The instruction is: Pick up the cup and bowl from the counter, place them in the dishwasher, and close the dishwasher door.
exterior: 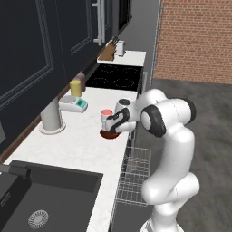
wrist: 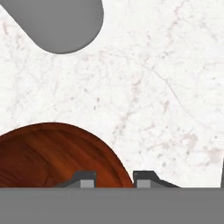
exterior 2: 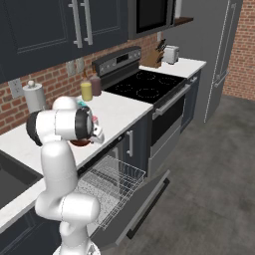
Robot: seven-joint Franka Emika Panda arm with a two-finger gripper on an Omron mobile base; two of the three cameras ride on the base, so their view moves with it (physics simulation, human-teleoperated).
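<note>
Closest to my hand camera are the two dark fingertips, and the rim of the reddish-brown bowl runs right between them: one tip sits over the bowl's inside, the other just outside its wall on the white marbled desk. I read the jaws as narrowed around that rim, but I cannot tell yet whether they have actually bitten on it. From the left base camera the bowl lies directly under the jaws, near the desk's front edge, with the cup just behind the jaws, almost touching them. Beyond the jaws, well apart, stand the yellow cylinder and the tall grey cylinder on its round base.

To do this grasp well I would let the fingers finish pinching the wall before lifting, since a thin glossy rim may slip or tip the bowl. I would lift straight up first, so the wrist does not nudge the cup. The dishwasher's wire rack is pulled out below and in front of the jaws, over the lowered dishwasher door, so the carry looks short: up, out past the desk edge, then down.
</note>
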